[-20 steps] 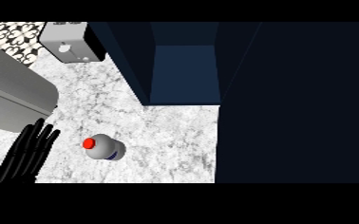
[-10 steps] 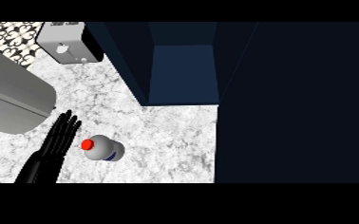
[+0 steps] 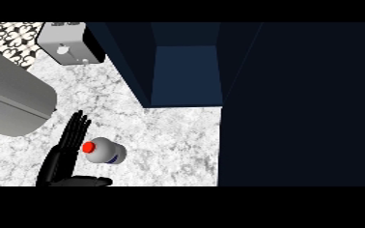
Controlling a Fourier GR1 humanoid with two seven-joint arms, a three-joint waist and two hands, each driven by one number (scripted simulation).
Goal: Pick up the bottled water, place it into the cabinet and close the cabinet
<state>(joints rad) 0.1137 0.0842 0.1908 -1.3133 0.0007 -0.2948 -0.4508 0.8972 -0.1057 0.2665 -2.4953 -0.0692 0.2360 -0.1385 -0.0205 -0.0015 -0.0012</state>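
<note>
Dark blue open cabinet (image 3: 187,75) with nothing visible inside, one red-capped white water bottle (image 3: 104,150) on the marbled counter (image 3: 171,140), one black left hand (image 3: 65,154) beside it, fingers straight, released.

The marble counter (image 3: 171,130) is evenly and brightly lit, without glare. The open cabinet (image 3: 187,75) and everything right of it sit in deep, near-black shadow.

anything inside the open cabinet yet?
No. The cabinet shows only its bare blue interior; the bottled water stands on the counter beside the left hand. The dark door hides the cabinet's right.
</note>
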